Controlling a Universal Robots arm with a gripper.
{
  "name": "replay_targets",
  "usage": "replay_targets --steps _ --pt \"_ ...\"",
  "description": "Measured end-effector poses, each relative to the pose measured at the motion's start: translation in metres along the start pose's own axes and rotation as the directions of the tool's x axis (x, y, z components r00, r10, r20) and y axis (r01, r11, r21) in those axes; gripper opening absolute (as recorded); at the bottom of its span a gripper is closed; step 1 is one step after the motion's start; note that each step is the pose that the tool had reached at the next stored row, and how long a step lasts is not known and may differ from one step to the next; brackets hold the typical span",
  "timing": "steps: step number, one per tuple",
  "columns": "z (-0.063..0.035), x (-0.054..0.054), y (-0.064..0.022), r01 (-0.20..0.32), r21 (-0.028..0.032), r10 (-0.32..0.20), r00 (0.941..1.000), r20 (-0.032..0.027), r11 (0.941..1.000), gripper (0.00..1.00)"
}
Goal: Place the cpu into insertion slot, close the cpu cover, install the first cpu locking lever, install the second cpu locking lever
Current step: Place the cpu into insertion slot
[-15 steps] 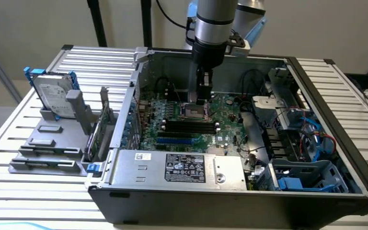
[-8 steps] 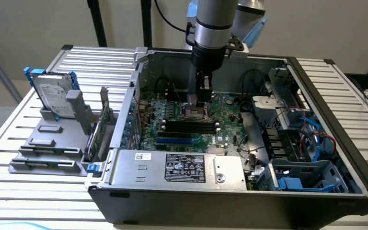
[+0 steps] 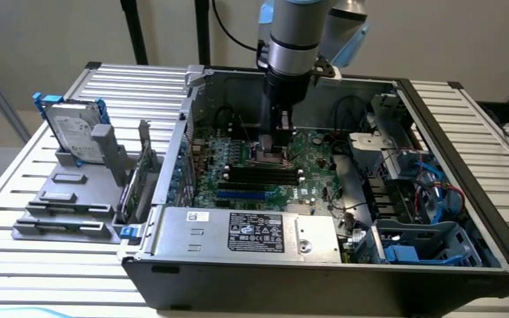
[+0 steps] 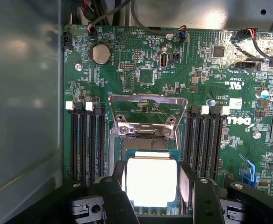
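Inside the computer case (image 3: pixel 466 199), exterior view: the case lies open on a slatted table (image 3: pixel 493 119). The arm comes straight down into it, and the gripper (image 3: pixel 272 142) is low over the green motherboard (image 3: pixel 312 156), right at the insertion slot (image 3: pixel 270 158). Black memory slots (image 3: pixel 259 175) sit just in front of that spot. The grey labelled power-supply box (image 3: pixel 246 232) is nearer the camera, well apart from the gripper. A hard drive (image 3: pixel 71 129) stands upright in a grey holder outside the case, toward the exterior view's left. I can't make out the cpu from this angle.

Wrist view: the cpu (image 4: pixel 151 182) is squarely between the two fingers (image 4: pixel 117 184) of the gripper (image 4: pixel 152 169), with its pale metal face toward the camera and glaring bright. One finger sits against each side edge, so the gripper is pinching the cpu at chip width. The cpu is directly over the insertion slot (image 4: pixel 143 143), with a strip of the slot's dark rim visible just past the chip's far edge. I can't tell whether the chip is seated or just above the socket. The cpu cover (image 4: pixel 148 112) is flipped up and open beyond the slot, clear of the cpu and apart from the fingers. Memory slots (image 4: pixel 87 144) flank the socket on both sides. A coin cell (image 4: pixel 100 53) is further out on the motherboard (image 4: pixel 206 74).
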State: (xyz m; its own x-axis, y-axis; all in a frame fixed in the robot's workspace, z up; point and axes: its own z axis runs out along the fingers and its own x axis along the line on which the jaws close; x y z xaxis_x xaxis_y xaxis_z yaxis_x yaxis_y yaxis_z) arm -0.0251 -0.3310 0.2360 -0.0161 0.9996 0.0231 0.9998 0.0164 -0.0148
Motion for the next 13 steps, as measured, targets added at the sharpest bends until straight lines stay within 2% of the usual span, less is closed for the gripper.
replay_targets --steps 13 --pt "0.0213 0.0 0.0003 0.0 -0.0001 0.0 1.0 -0.0031 1.0 0.54"
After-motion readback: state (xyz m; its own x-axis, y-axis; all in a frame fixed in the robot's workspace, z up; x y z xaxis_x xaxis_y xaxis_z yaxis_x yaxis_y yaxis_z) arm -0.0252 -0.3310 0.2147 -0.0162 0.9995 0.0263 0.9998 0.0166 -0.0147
